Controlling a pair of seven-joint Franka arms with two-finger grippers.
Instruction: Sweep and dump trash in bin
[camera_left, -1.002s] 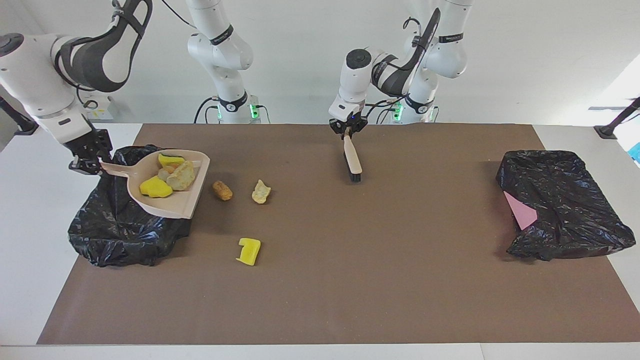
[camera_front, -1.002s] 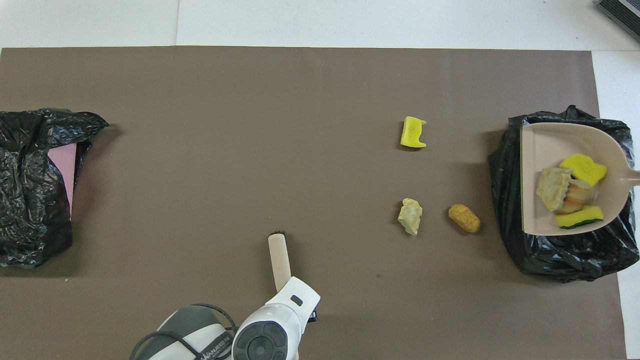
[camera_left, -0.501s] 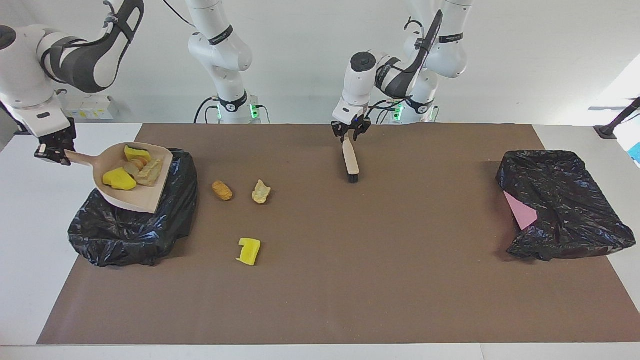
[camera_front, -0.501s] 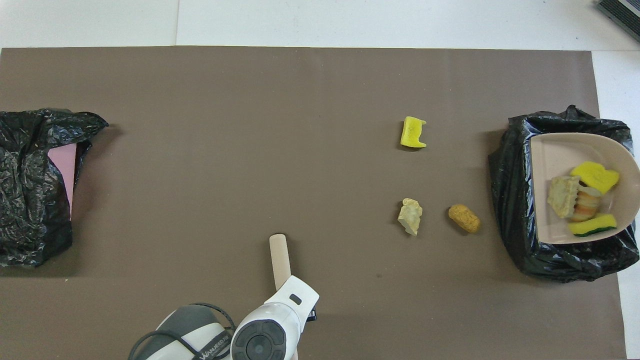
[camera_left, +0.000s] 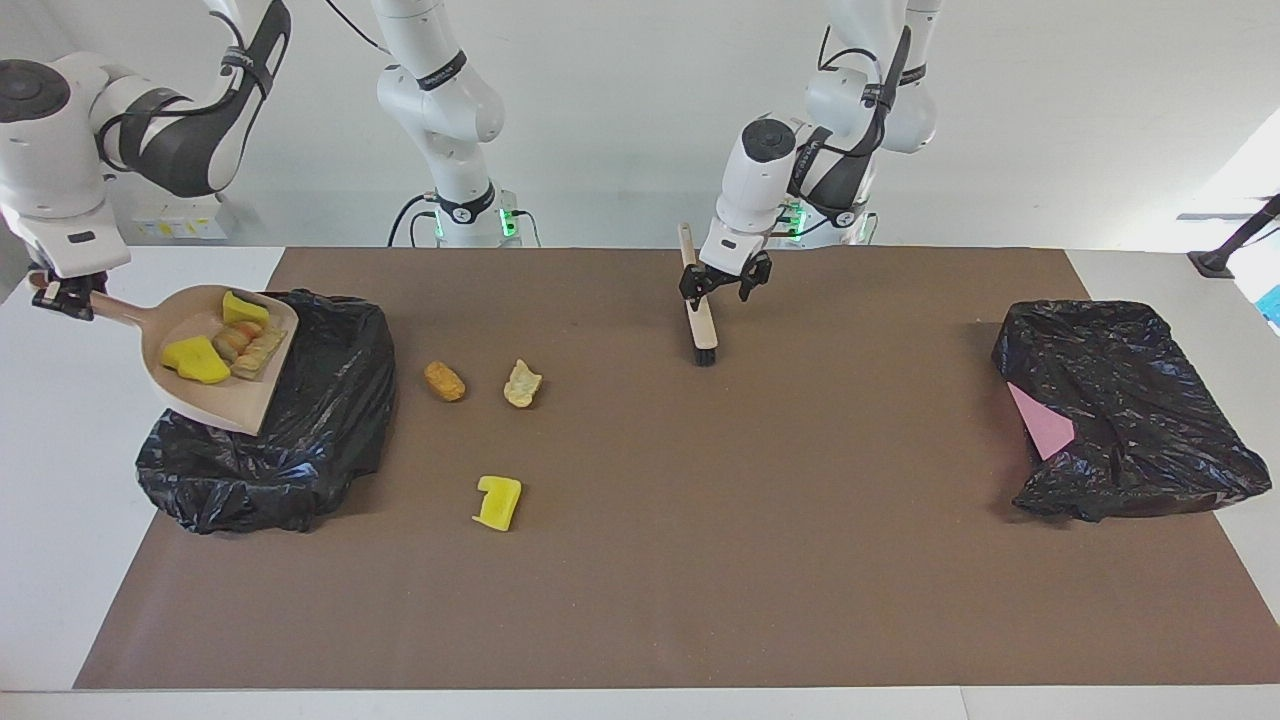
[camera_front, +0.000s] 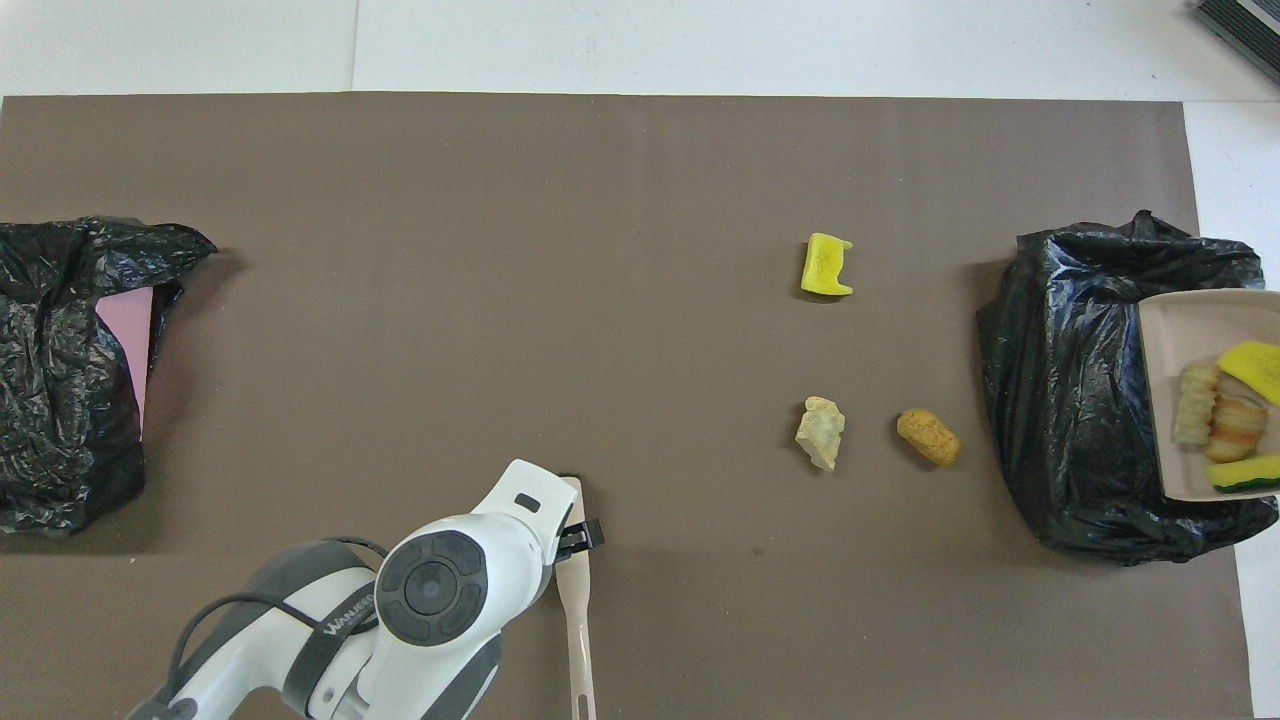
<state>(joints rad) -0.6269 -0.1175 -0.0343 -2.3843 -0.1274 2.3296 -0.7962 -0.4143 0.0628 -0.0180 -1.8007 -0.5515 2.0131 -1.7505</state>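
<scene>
My right gripper (camera_left: 62, 297) is shut on the handle of a beige dustpan (camera_left: 225, 400), held over the bin's rim at the right arm's end of the table; the pan also shows in the overhead view (camera_front: 1165, 330). Several yellow, beige and orange trash pieces (camera_left: 222, 340) lie in it. The bin is a black bag (camera_left: 300, 440). On the mat lie an orange-brown chunk (camera_left: 444, 381), a beige chunk (camera_left: 522, 383) and a yellow piece (camera_left: 498, 502). My left gripper (camera_left: 722, 290) is open beside a brush (camera_left: 703, 325) at mid-handle; its bristles rest on the mat.
A second black bag (camera_left: 1130, 420) with a pink sheet (camera_left: 1042, 422) in it lies at the left arm's end of the table. The brown mat (camera_left: 700, 560) covers most of the white table.
The right gripper has carried the loaded dustpan from over the bag's middle out toward the right arm's end of the table. The left arm moved further out and its gripper opened; the brush handle tipped toward the robots.
</scene>
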